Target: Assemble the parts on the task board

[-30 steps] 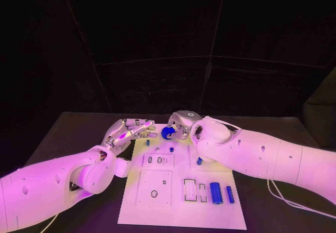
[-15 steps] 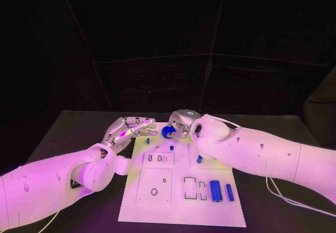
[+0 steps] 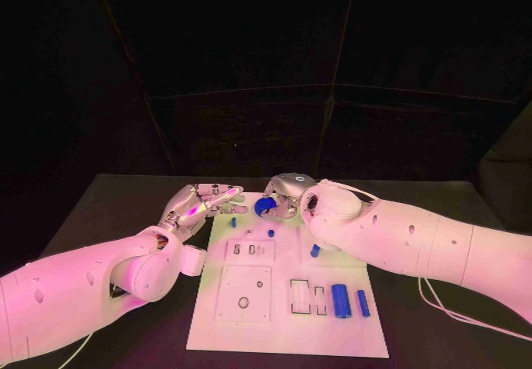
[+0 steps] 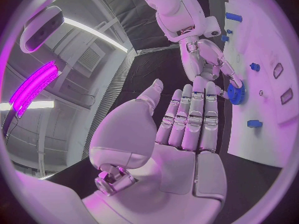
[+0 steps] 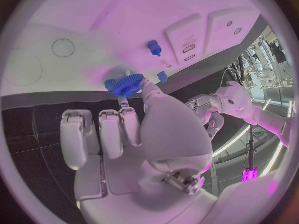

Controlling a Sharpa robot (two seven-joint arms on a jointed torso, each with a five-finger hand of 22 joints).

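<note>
Gear (image 3: 265, 205) pinched in right hand (image 3: 290, 194), lifted slightly off board (image 3: 286, 338); left hand (image 3: 202, 204) fingers apart, waiting. Seating pending.

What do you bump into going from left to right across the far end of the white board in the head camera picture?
left hand → small blue peg → blue gear → right hand, which holds the gear.

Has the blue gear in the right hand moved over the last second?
Barely: the blue gear stays pinched by the right hand over the task board's far end.
</note>
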